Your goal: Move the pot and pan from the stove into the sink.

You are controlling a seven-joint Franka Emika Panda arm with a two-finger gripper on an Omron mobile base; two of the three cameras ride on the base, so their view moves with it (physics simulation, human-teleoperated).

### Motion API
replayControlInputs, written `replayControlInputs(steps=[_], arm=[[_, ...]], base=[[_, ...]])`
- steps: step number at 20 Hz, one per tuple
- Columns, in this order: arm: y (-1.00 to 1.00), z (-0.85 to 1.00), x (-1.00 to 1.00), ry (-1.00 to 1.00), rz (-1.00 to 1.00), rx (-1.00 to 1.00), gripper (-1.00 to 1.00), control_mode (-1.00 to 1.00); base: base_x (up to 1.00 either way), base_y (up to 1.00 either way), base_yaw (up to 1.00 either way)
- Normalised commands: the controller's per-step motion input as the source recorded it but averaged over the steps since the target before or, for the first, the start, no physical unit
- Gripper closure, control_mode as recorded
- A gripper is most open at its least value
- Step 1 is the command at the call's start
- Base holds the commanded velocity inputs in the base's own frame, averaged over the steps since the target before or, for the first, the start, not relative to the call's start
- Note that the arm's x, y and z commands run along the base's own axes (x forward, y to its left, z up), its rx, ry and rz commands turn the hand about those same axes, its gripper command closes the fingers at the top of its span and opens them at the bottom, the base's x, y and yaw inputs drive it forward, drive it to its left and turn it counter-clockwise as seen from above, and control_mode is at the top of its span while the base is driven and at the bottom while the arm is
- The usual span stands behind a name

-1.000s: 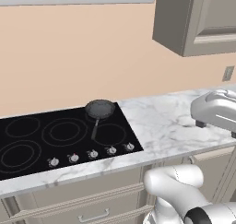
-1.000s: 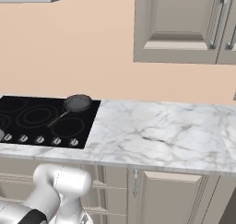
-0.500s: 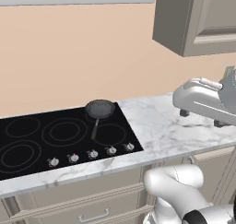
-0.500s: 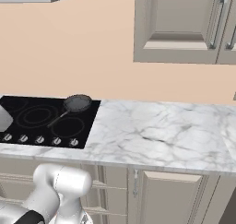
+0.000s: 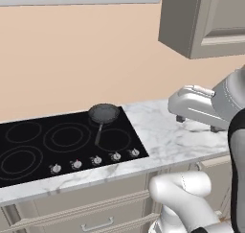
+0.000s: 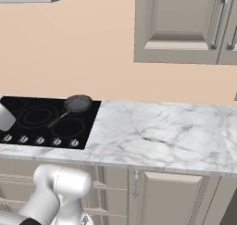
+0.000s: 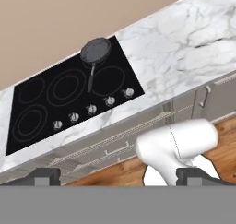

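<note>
Simply round dark pan (image 5: 103,113), glassy stove (image 5: 28,153).

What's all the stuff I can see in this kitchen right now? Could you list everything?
pan: one, dark grey, on the back right burner of the stove, handle pointing toward the knobs
stove: one, flat black glass, set in the counter
knobs: five, silver, in a row along the stove's front edge
counter: one, white marble, to the right of the stove
wall cabinets: grey-beige, above the counter
drawers and doors: grey-beige, below the counter
floor: wooden brown, seen from the hand view
gripper: one, dark fingertips, open, high in front of the stove, holding nothing
</note>
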Motion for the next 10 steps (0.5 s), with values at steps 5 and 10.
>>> replayControlInputs(steps=[5,10], arm=[[0.24,-0.26,0.21,0.0,0.0,0.0,-1.0,-1.0],[0.21,-0.22,0.35,0.0,0.0,0.0,-1.0,-1.0]], base=[[0.0,0.0,0.0],[0.0,0.0,0.0]])
